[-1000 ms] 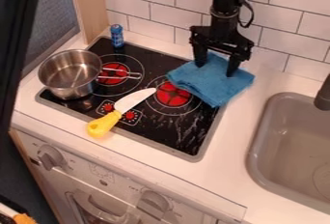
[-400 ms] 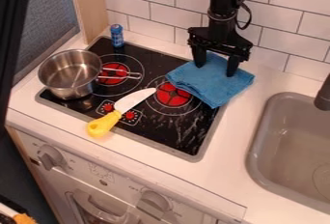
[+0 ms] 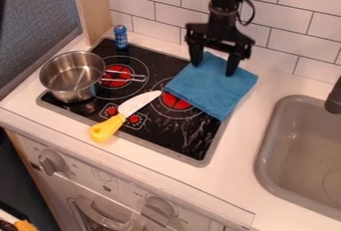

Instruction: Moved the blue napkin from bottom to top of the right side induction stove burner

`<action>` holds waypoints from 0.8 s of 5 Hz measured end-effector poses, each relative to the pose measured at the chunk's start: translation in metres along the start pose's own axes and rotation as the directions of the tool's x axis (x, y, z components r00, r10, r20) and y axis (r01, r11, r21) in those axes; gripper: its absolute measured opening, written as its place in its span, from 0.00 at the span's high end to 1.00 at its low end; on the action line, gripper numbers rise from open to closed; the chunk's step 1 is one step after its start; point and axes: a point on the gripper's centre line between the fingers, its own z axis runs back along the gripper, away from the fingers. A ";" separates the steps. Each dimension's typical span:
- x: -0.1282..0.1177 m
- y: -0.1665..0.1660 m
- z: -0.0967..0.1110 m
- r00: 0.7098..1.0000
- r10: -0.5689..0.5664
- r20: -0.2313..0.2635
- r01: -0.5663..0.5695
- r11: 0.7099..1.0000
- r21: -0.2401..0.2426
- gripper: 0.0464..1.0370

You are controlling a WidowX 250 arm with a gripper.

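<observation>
Gripper [image 3: 213, 69]: one, at the wall side of the cooktop [image 3: 193, 161], pointing down. Jaws wide apart, both over the napkin near its far edge; the tips are at the cloth. Whether they press on it, cannot tell. The cloth spreads well beyond both tips.

Blue napkin [image 3: 214, 89]: one, spread mostly flat at the far right of the cooktop. It covers part of the right burner [image 3: 175, 101] and runs over the cooktop's right edge onto the bench [image 3: 241, 143].

Labels: pale print on the small blue cylinder [image 3: 120, 37], too small to make out. Fine marks on the front panel near the knobs [image 3: 52, 162], likewise illegible.

Counts: burners with red centres, two; small red dials printed on the cooktop, two; large front knobs, two. Metal pot [image 3: 73, 78], one, at left, its handle over the left burner [image 3: 117, 75]. Knife [image 3: 124, 116], one, yellow handle across the near edge, blade toward the right burner. Blue cylinder, one, upright at the far left corner. Sink [image 3: 303, 150], one, right.
</observation>
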 end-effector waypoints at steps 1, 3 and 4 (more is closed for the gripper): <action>0.002 0.005 0.020 0.999 0.024 0.041 -0.024 1.000 -0.004 0.04; 0.003 0.016 0.054 0.994 0.045 0.097 -0.042 0.999 -0.027 0.04; 0.004 0.018 0.055 0.994 0.045 0.100 -0.042 0.999 -0.026 0.04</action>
